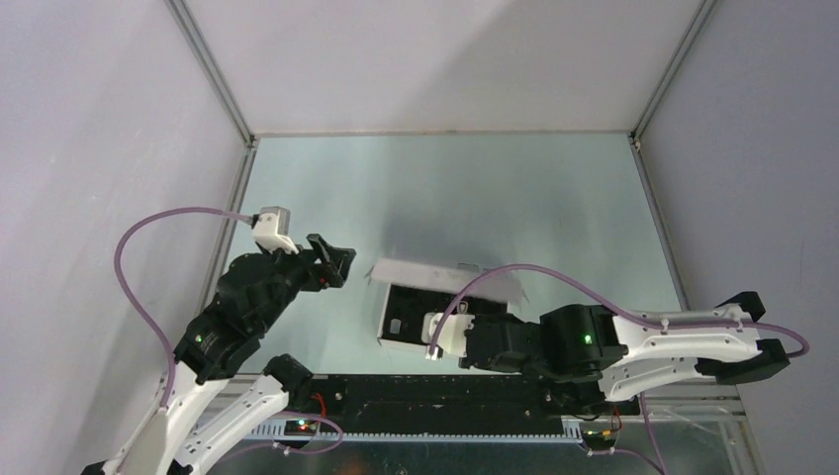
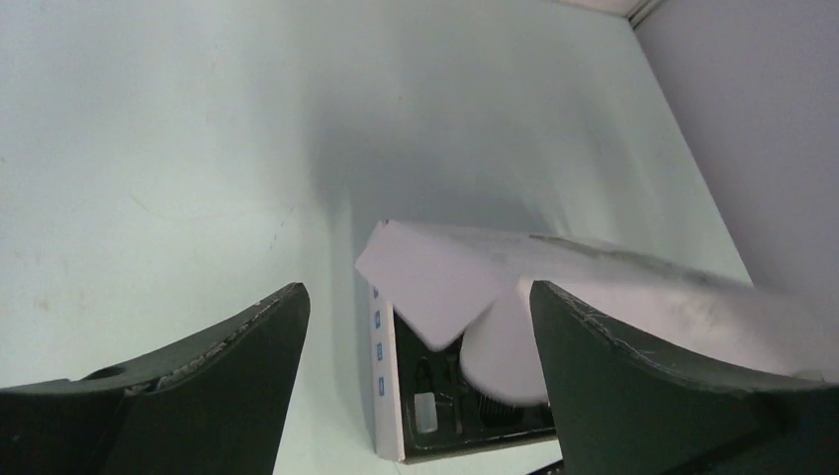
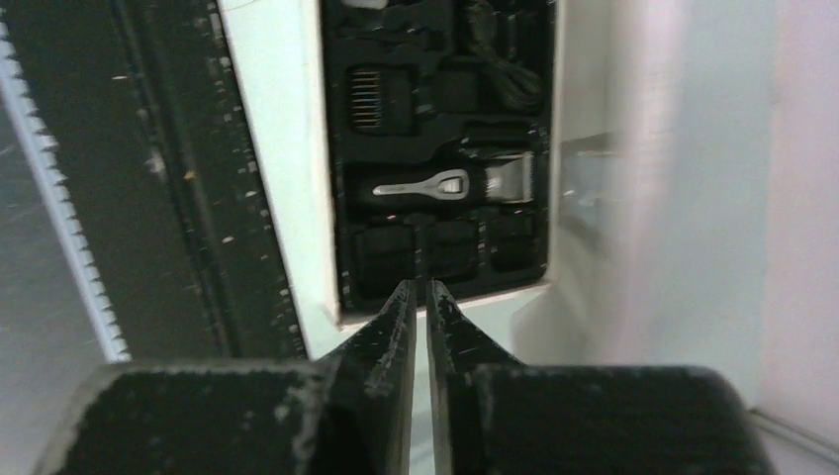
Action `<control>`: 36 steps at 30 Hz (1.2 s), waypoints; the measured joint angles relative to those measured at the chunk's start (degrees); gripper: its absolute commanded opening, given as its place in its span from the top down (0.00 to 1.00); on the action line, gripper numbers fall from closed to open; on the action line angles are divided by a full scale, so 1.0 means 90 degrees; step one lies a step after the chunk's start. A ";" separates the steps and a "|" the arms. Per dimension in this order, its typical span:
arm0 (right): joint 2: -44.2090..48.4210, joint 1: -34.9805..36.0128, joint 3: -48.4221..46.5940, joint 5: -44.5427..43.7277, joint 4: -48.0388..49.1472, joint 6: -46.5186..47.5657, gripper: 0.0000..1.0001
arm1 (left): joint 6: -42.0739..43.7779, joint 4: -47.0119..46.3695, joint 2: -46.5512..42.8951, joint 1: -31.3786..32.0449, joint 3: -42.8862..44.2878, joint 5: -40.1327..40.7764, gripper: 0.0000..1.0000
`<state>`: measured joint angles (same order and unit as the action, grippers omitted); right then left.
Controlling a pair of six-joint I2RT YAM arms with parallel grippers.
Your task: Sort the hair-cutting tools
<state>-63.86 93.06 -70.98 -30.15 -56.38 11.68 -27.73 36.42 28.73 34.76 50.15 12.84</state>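
Nearest the arm bases, a black rail [image 1: 416,391] runs along the worktop [image 1: 445,188] edge, just in front of the flat white box [image 1: 404,344]. The right fingers [image 3: 411,302] hang over the box's right end, tips well above its rim. They are pressed almost together with only a thin slit between them, and they pinch nothing.

Inside the box, a black insert [image 3: 450,129] holds the hair-cutting tools. Closest to the right fingers is a row of small black pieces [image 3: 450,247] seated in their recesses. Just past them, toward the box's middle, the clipper body [image 3: 440,185] lies flat across the insert, a silvery strip on its top and its metal tip pointing at the hinge side. Farther toward the box's left end sits a comb attachment [image 3: 381,97], its teeth showing. The recesses beyond that are too dark and blurred to tell apart.

The lid [image 1: 445,277] stands raised along the box's far side, leaning back over the insert.

The left fingers [image 1: 334,259] hover off the box's far-left corner, apart from it, spread wide and holding nothing. From the left wrist view the lid's corner shows between them.

Behind the box the pale worktop runs on to the grey walls [image 1: 99,148].
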 measured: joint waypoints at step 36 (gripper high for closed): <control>0.2793 -0.4437 0.2540 0.0823 0.1926 -0.3179 0.23 | 0.0549 -0.2725 0.1178 -0.0075 -0.1727 -0.1285 0.13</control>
<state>-38.72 53.12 -48.12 -22.74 -39.05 -16.93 -22.79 11.90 39.33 34.09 34.61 1.28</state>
